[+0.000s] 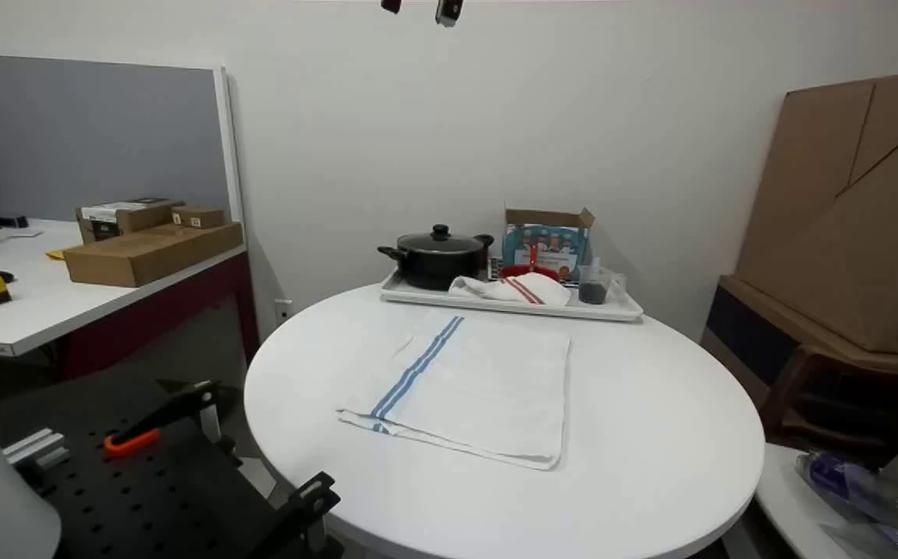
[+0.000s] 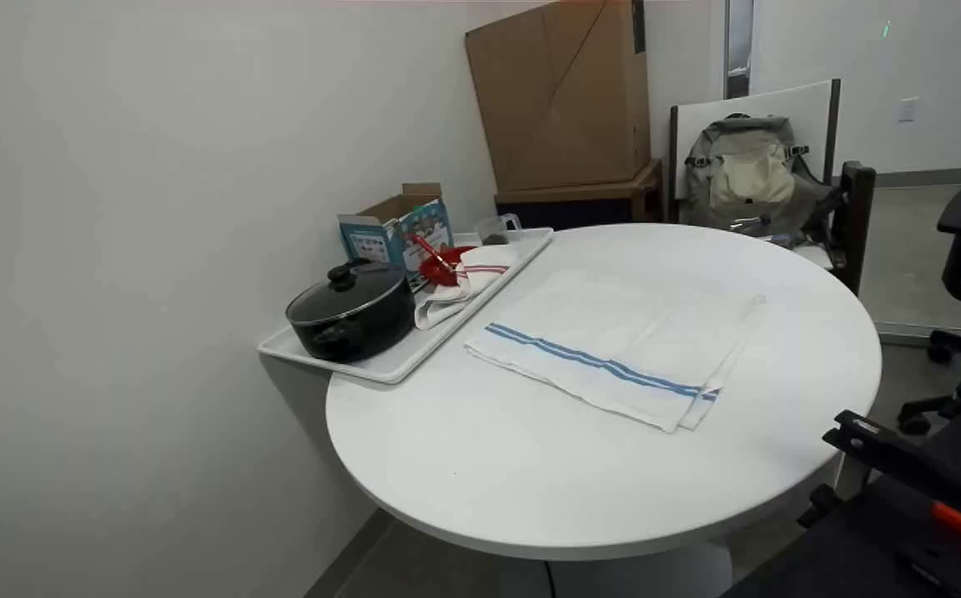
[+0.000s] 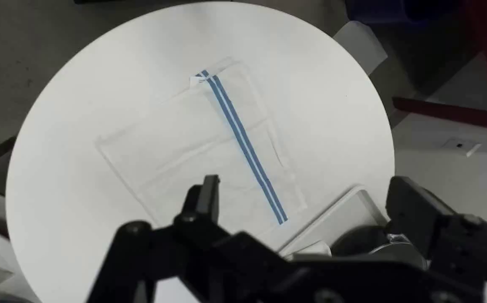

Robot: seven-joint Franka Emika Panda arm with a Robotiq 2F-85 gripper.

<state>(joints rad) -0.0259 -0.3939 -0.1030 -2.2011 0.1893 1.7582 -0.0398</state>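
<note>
White and folded flat, a towel (image 1: 487,380) with a pair of blue stripes along one side lies near the middle of the round tabletop (image 1: 650,450), as we see in both exterior views. High above the tabletop hangs the hand (image 3: 303,189); in an exterior view we can see only the tips of its fingers (image 1: 449,11), at the top edge. In the wrist view we see these fingers standing wide apart, with nothing clamped between them, and they touch no thing. Through their gap we look down on a part of the towel, on the tabletop and on a corner of a white tray (image 2: 387,361). Over which exact spot the hand is placed, we cannot tell. On the tray, beside the wall (image 1: 324,155), we notice a black pot (image 1: 424,272) with a glass lid (image 1: 435,244), a red-striped cloth (image 1: 517,290), a printed box (image 1: 559,248) with its top open and a clear cup (image 1: 593,291) with dark content.
</note>
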